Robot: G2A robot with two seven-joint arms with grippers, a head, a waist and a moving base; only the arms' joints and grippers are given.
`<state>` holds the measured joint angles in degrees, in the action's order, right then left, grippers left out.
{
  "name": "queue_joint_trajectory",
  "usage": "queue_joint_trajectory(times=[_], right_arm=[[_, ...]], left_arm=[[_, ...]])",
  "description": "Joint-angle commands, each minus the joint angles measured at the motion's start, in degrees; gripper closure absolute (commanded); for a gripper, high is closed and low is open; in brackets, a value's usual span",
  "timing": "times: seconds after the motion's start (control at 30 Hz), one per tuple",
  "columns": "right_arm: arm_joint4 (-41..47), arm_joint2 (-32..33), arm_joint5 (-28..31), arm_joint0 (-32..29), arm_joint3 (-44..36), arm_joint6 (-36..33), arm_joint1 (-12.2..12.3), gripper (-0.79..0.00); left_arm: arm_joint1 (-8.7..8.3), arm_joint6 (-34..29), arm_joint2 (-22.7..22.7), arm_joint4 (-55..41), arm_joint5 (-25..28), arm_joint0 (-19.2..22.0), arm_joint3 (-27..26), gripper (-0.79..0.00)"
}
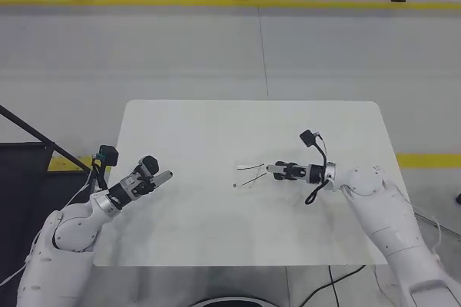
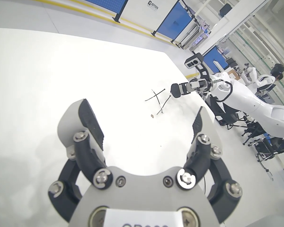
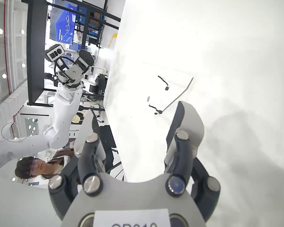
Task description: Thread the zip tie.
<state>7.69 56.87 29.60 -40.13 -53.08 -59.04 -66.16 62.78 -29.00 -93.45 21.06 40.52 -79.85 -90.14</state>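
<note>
Hovering open and empty, the left end effector and right end effector must next finely pinch thin black plastic zip ties lying on the white counter.

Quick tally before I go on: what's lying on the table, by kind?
Black zip ties: 3
Small brownish scrap: 1
Total: 4

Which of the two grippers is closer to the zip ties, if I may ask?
The right gripper, right beside the zip ties; the left gripper sits far off.
</note>
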Motion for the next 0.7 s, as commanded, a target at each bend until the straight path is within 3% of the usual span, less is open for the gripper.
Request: queue_joint_trajectory(times=[0.0, 0.37, 0.47, 0.6, 0.67], right_arm=[[0.1, -0.6, -0.4, 0.6, 1.0, -0.2, -0.3, -0.582], [-0.1, -3.2, -2.6, 3.5, 5.2, -0.9, -1.6, -0.486], [-0.1, -3.9, -3.1, 4.2, 6.1, -1.5, -2.0, -0.400], [0.0, -4.6, -3.4, 5.0, 7.2, -1.9, -2.4, -0.363], [0.0, -4.8, -3.4, 5.4, 7.7, -2.1, -2.6, -0.296]], left_arm=[[0.00, 0.0, 0.0, 0.0, 0.0, 0.0, 0.0, -0.785], [0.00, 0.0, 0.0, 0.0, 0.0, 0.0, 0.0, -0.785], [0.00, 0.0, 0.0, 0.0, 0.0, 0.0, 0.0, -0.785], [0.00, 0.0, 0.0, 0.0, 0.0, 0.0, 0.0, -0.785], [0.00, 0.0, 0.0, 0.0, 0.0, 0.0, 0.0, -0.785]])
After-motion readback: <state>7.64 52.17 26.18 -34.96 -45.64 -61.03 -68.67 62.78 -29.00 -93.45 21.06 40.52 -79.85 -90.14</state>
